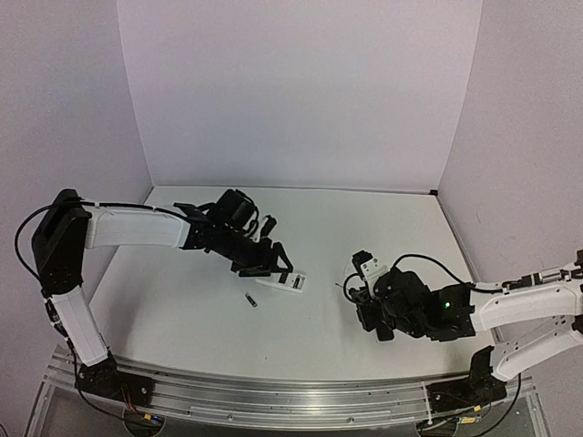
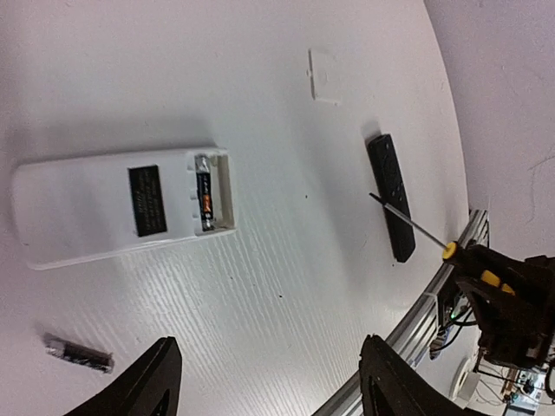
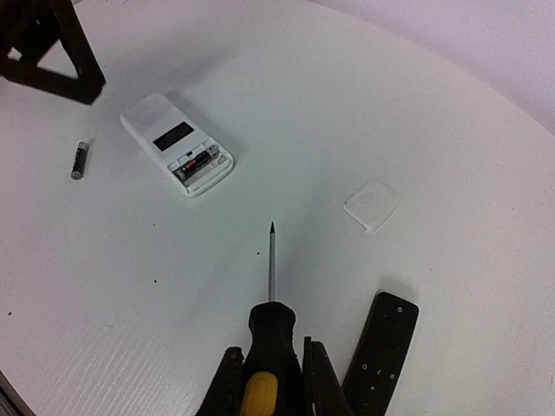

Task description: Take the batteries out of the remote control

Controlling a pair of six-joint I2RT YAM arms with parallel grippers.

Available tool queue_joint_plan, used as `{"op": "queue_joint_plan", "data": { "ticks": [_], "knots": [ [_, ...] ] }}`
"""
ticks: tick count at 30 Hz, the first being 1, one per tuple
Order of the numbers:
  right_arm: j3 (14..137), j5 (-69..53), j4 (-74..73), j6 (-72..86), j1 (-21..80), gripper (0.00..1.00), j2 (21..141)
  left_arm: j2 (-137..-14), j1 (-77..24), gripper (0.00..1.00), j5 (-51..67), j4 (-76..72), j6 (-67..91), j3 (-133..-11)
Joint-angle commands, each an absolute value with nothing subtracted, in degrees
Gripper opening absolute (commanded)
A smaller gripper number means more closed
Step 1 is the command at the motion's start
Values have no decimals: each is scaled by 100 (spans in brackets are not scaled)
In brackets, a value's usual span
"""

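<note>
From above, the left arm is stretched forward and to the right over the table. The left gripper hangs just above the remote control. A loose battery lies near the fingers, on their near side.

In the left wrist view the fingers are spread wide with nothing between them. Ahead of them the remote control lies face down with its compartment open, and one seated battery is in it. I judge this cell is the step in hand. To take it well, the gripper hardly needs to turn, as its fingers already line up with both long sides of the cell. Then it should come down straight, pinch lightly and lift one end first, so that the remote does not slide.

In the right wrist view the right gripper is pressed together on the handle of a screwdriver, held low. The tip points toward the remote control but is well apart from it. A white cover and a black remote lie to the right of the tool.
</note>
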State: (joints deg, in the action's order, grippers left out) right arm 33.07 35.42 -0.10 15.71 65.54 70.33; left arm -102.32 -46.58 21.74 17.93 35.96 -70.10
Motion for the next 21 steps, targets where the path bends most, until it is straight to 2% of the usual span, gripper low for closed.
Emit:
{"op": "queue_joint_plan", "data": {
  "ticks": [1, 6, 12, 21],
  "knots": [
    [3662, 2536, 325, 1418, 6156, 0, 7280, -10034, -3891, 72, 1688, 2236, 3397, -6834],
    [3868, 1764, 494, 1471, 5668, 0, 7577, -10773, -3679, 72, 1820, 2441, 2977, -7385],
    [4048, 1596, 647, 1389, 5523, 0, 7863, -11342, -3674, 68, 1852, 2636, 2865, -7762],
    [4099, 1512, 868, 1384, 5459, 0, 8193, -11825, -3678, 57, 1684, 2759, 2911, -8000]
  ]
}}
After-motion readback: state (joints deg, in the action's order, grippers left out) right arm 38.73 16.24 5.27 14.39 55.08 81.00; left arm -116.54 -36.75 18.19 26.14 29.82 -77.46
